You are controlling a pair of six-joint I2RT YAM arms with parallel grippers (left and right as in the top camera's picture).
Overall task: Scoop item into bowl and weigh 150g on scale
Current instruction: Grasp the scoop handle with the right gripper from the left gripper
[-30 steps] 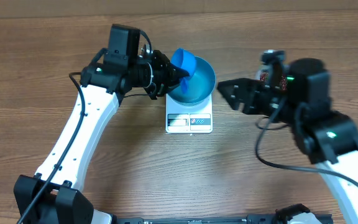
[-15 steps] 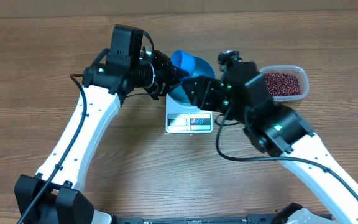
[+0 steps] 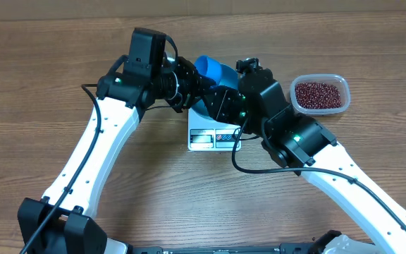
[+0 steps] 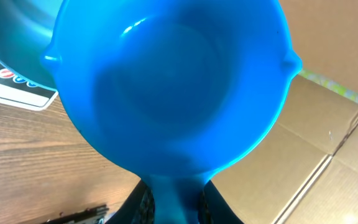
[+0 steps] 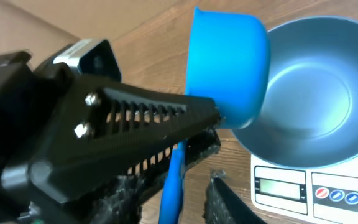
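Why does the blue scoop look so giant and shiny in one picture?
Left wrist view: the scoop sits right at the lens, so it fills the frame, with white glints near its rim; overhead view: the same scoop looks small under even light.

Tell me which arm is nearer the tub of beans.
Right. The right arm lies just beside the tub; the left gripper holds the scoop beyond the bowl, farther away.

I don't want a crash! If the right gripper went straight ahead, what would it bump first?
Most likely the blue scoop's handle, just ahead, held by the left gripper; depth is unclear.
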